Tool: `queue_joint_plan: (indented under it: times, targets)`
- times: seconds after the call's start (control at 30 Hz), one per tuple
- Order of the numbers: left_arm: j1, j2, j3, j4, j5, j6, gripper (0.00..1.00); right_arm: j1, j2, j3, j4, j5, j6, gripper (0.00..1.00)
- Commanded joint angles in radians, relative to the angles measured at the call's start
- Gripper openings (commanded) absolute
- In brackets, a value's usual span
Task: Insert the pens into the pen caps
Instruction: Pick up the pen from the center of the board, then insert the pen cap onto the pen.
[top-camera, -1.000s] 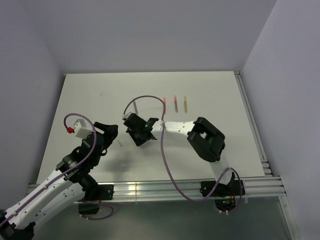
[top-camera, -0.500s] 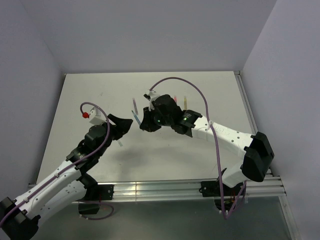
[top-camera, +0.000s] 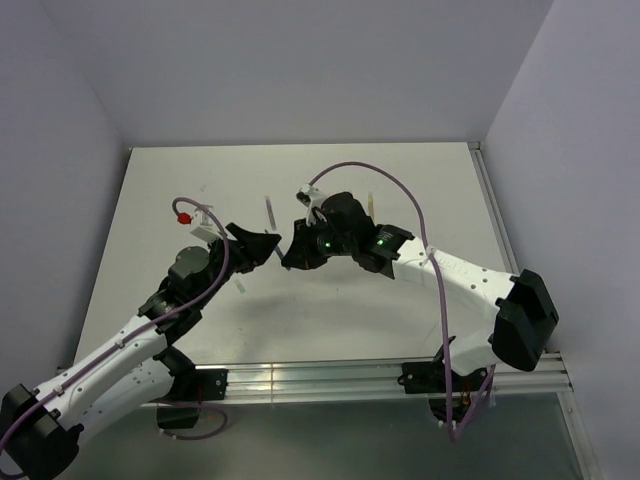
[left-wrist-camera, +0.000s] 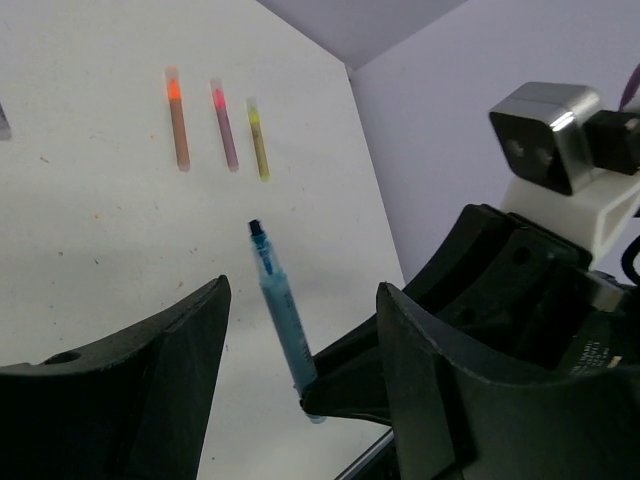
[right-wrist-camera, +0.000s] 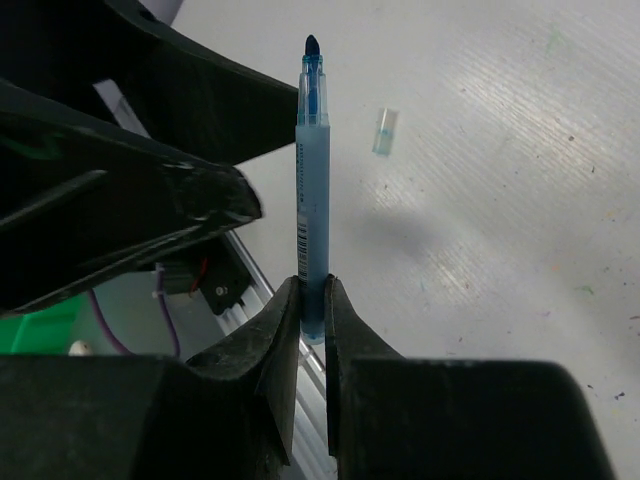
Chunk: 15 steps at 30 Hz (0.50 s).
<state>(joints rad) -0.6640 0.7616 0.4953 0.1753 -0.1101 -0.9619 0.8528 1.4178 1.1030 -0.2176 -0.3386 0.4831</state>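
Pale lavender walls (top-camera: 300, 70) enclose a white table (top-camera: 400, 310), seen from above. The left arm (top-camera: 130, 345) reaches up from the bottom left, and the right arm (top-camera: 460, 275) sweeps in from the bottom right. Their tips nearly meet over the middle of the table.

A second ago the right arm was folded back on itself. It has since swung out, and over the last half second the left arm has pushed closer, narrowing the gap between the two.

The left gripper (left-wrist-camera: 300, 295) is spread wide and holds nothing. The right gripper (right-wrist-camera: 312, 290) is pinched tight on the lower end of a blue pen (right-wrist-camera: 312, 180), which stands straight out from its fingertips. The uncapped tip points away, into the space between the left fingers.

Beyond the left fingers three pens lie side by side on the table – an orange pen (left-wrist-camera: 177, 118), a pink-red pen (left-wrist-camera: 224, 124) and a yellow pen (left-wrist-camera: 258, 138). A grey-purple pen (top-camera: 269, 212) lies just past both grippers. A pale blue cap (right-wrist-camera: 384, 131) lies alone on the table, beyond the right fingers and beside the blue pen's tip.
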Motion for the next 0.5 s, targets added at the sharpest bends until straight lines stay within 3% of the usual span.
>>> queue_joint_plan:
  times: [0.0,0.47]
  targets:
    - [0.006,0.015,0.048,0.015,0.017,0.02,0.65,-0.014,-0.06,-0.008,0.084,-0.02,0.037,0.0]
    - [0.006,0.035,0.06,0.038,0.052,0.031,0.63,-0.02,-0.08,-0.038,0.133,-0.092,0.055,0.0]
